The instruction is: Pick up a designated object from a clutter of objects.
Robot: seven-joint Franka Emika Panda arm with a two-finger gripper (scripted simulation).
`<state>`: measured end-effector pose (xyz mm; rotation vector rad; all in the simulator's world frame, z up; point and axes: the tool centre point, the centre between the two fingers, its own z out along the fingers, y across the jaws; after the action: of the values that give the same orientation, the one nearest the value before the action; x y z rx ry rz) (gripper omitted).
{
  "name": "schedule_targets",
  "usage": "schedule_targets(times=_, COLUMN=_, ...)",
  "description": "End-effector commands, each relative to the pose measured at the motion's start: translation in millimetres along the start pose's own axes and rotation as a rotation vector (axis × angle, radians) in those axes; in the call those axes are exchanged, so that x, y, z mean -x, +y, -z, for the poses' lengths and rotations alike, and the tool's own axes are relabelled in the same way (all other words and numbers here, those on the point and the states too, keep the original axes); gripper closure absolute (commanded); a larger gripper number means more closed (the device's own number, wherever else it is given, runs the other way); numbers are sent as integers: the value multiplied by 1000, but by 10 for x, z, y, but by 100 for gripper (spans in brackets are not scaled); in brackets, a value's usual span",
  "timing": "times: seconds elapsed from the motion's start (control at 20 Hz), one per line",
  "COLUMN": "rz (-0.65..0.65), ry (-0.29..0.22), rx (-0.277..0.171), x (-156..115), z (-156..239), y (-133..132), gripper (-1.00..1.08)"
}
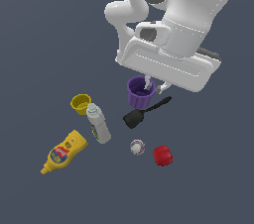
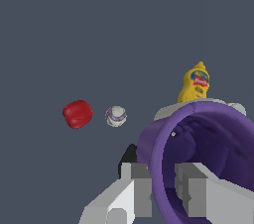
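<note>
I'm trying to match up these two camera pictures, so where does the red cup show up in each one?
Exterior view: the red cup lies low in the picture, toward the exterior view's right, just right of the small whitish ball.
Wrist view: the red cup shows at mid-height, away from the purple cup held at the pincer.
Shared landmark: the ball, right beside the red cup in both.

The cup (image 1: 141, 93) stands between the gripper (image 1: 155, 85) fingers, one inside its rim, one outside. Beside it lies the spatula (image 1: 144, 112). Below them (nearer the exterior view's bottom) sit the ball (image 1: 137, 147) and another cup (image 1: 162, 155); the two bottles (image 1: 98, 124) (image 1: 63, 152) lie toward that view's left.
</note>
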<state>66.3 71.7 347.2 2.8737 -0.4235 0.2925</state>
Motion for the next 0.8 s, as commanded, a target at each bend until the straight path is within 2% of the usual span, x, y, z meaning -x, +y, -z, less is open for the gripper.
schedule_targets(times=0.0, rz=1, ry=0, rx=-1, x=-91, z=247, y=145, gripper=108)
schedule_targets(times=0.35, rz=-1, ry=1, rx=1, x=-293, z=721, y=426, gripper=108)
schedule_targets(times=0.75, rz=-2, ry=2, rx=3, x=-394, z=931, y=547, gripper=108)
